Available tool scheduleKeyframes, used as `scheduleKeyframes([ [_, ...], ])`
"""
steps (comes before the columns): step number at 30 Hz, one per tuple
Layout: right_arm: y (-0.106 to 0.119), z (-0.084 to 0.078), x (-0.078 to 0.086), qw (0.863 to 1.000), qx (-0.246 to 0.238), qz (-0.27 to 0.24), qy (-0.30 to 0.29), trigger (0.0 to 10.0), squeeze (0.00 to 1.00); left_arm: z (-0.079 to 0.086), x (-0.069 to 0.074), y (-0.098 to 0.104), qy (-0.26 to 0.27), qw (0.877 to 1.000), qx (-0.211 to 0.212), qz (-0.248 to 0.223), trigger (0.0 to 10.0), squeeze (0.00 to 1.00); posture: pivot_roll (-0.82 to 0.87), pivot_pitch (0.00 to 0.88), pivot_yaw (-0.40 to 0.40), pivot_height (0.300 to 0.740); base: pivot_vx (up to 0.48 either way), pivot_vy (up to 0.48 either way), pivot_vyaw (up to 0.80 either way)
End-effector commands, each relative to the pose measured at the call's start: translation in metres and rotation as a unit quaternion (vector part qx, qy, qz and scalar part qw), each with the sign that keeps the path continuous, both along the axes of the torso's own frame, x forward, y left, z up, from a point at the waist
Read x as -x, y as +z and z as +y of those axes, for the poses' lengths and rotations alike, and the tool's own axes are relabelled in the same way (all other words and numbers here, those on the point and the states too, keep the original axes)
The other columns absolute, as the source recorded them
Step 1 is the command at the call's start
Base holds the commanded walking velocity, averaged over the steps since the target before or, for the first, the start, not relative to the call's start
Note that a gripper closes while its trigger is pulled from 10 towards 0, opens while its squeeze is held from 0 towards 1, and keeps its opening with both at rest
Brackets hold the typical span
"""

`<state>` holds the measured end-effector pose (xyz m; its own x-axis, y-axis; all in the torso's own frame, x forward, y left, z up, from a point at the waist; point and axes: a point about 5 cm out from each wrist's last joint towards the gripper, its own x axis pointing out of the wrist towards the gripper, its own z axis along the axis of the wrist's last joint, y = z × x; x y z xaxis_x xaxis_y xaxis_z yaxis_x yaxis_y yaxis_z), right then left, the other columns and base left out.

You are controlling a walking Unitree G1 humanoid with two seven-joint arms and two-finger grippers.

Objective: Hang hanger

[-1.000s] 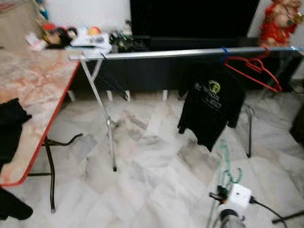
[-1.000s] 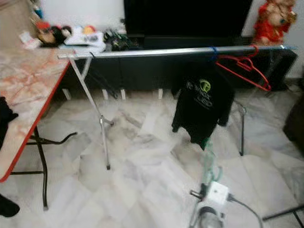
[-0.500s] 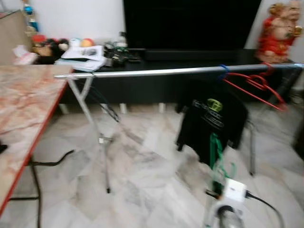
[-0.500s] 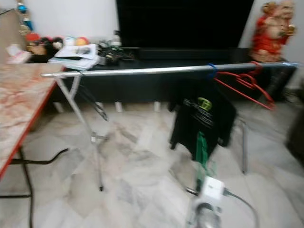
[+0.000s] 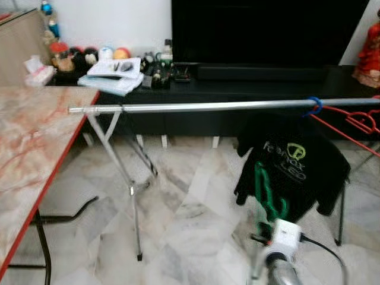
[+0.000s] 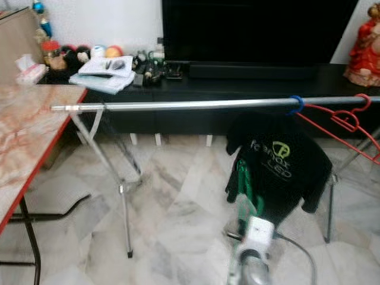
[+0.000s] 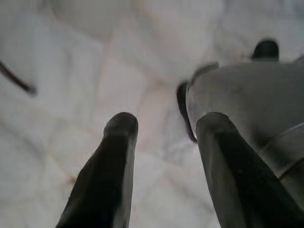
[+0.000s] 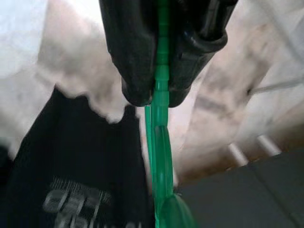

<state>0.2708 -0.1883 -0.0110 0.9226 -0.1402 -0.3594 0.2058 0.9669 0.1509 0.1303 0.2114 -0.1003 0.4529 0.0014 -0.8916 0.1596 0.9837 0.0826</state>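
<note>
A green hanger (image 5: 265,191) stands upright low at the right, in front of a black T-shirt (image 5: 292,173). My right gripper (image 8: 159,95) is shut on the hanger's green bar (image 8: 161,156), with its white wrist box (image 5: 284,235) just below. The shirt hangs by a blue hook (image 5: 313,105) from a long silver rail (image 5: 208,107). A red hanger (image 5: 351,123) hangs on the rail further right. My left gripper (image 7: 164,126) is open over the marble floor, holding nothing.
A marble-topped table with a red edge (image 5: 35,155) stands on the left, close to the rail's end. The rack's crossed legs (image 5: 132,190) stand beside it. Behind the rail is a black TV console (image 5: 237,83) with clutter and a red figurine (image 5: 370,48).
The whole picture has shifted as the camera moved toward the rack. The green hanger in my right gripper has come forward and stands in front of the black shirt.
</note>
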Motion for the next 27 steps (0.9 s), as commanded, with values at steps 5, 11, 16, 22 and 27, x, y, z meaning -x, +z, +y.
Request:
scheduleKeyframes([
  [5, 0.007, 0.014, -0.009, 0.999, 0.018, -0.01, 0.037, 10.0, 0.0, 0.003, 0.009, -0.003, -0.006, 1.0, -0.005, 0.017, 10.0, 0.0, -0.01, 0.104, -0.007, 0.74, 0.4, 0.0, 0.0],
  [11, 0.011, 0.018, -0.014, 0.997, 0.029, -0.018, 0.062, 10.0, 0.0, 0.004, 0.01, -0.003, -0.007, 1.0, -0.008, 0.021, 10.0, 0.0, -0.01, 0.106, -0.008, 0.74, 0.399, 0.0, 0.0],
  [16, 0.018, 0.025, -0.021, 0.992, 0.066, -0.029, 0.107, 10.0, 0.0, 0.006, 0.014, -0.004, -0.004, 1.0, -0.009, 0.026, 10.0, 0.0, -0.01, 0.109, -0.011, 0.74, 0.401, 0.0, 0.0],
  [22, 0.033, 0.027, -0.034, 0.989, 0.078, -0.059, 0.114, 10.0, 0.0, 0.005, 0.018, -0.005, -0.01, 1.0, -0.011, 0.027, 10.0, 0.0, -0.01, 0.112, -0.015, 0.74, 0.134, 0.0, 0.0],
  [27, 0.039, 0.028, -0.039, 0.987, 0.082, -0.074, 0.117, 10.0, 0.0, 0.003, 0.019, -0.005, -0.009, 1.0, -0.005, 0.027, 10.0, 0.0, -0.01, 0.11, -0.016, 0.74, 0.0, 0.0, 0.0],
])
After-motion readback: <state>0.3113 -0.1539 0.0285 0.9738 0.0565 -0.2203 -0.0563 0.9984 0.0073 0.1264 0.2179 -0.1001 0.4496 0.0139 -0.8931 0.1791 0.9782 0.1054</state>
